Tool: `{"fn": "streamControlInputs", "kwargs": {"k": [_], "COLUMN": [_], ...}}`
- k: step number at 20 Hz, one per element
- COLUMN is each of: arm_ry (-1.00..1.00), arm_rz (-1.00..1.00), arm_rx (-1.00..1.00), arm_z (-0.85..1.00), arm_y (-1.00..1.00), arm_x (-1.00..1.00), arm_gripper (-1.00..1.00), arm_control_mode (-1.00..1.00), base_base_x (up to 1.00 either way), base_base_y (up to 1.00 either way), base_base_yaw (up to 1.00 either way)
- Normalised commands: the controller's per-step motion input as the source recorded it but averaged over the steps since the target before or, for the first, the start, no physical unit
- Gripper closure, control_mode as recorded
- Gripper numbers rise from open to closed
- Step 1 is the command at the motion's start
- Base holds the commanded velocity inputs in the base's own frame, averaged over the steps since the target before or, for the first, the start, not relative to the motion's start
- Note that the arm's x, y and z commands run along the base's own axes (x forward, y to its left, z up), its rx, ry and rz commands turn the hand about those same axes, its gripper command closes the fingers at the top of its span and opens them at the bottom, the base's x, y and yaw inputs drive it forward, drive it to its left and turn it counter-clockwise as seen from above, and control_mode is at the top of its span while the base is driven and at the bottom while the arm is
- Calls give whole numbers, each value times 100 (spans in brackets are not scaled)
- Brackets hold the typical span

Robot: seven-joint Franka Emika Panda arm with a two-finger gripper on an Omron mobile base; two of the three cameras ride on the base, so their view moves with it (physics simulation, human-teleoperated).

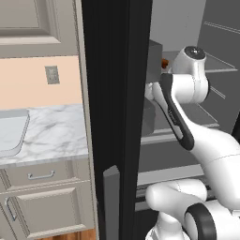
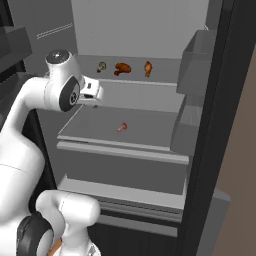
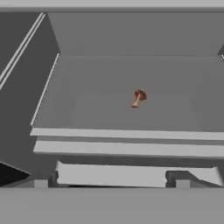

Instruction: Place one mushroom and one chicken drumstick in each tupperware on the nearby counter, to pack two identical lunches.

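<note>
Tupperware (image 1: 11, 133) sits at the far left on the counter (image 1: 56, 133), with no food visible in the part that shows. Rightward, inside the open fridge, the gripper (image 3: 112, 181) hovers before the middle shelf (image 2: 145, 125) with fingers spread wide and holding nothing. One mushroom (image 3: 138, 98) lies on that shelf; two drumsticks (image 2: 122, 68) and another mushroom (image 2: 101, 66) rest above. Fetching seems underway: next, reach forward and close on the small mushroom.
</note>
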Motion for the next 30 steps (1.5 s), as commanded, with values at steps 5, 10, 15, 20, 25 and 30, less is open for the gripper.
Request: {"fn": "streamControlInputs", "kwargs": {"k": [5,10,15,20,25,30], "arm_ry": [-22,-17,-7,0,-1,0], "arm_rz": [0,-1,-2,-1,0,0], "arm_rx": [0,0,0,4,6,0], "arm_z": [44,49,34,14,2,0], "arm_y": [2,5,6,0,0,3], "arm_x": [6,35,41,35,42,47], "arm_gripper": [-100,-100,-100,-100,-100,-100], "arm_control_mode": [-100,-100,-100,-100,-100,-100], "base_base_x": [0,0,0,0,0,0], "base_base_y": [0,0,0,0,0,0], "base_base_yaw": [0,0,0,0,0,0]}}
